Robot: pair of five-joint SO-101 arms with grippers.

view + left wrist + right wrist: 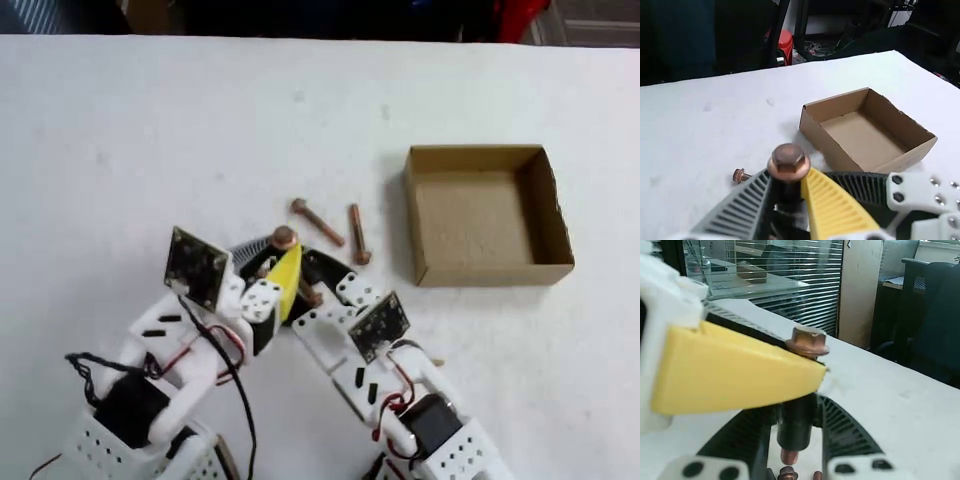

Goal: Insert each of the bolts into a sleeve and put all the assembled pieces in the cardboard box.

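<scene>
- left gripper (788, 187) clenched on a copper flange bolt (788, 162), head up, between its grey and yellow fingers;
- right gripper (797, 410) grasps the black sleeve (795, 432) around that bolt's shank; the tip pokes out below;
- a loose bolt (318, 222) and a second bolt (357, 236) lie on the table (150, 130) near the cardboard box (478, 151).

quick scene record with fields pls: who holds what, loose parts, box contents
left end effector: shut on a bolt just under its head, head up
right end effector: shut on a dark sleeve
assembly: the bolt runs through the sleeve, tip showing below it
loose bolts: three, two lying on the table beside the box and one under the grippers
cardboard box: open, nothing inside
</scene>
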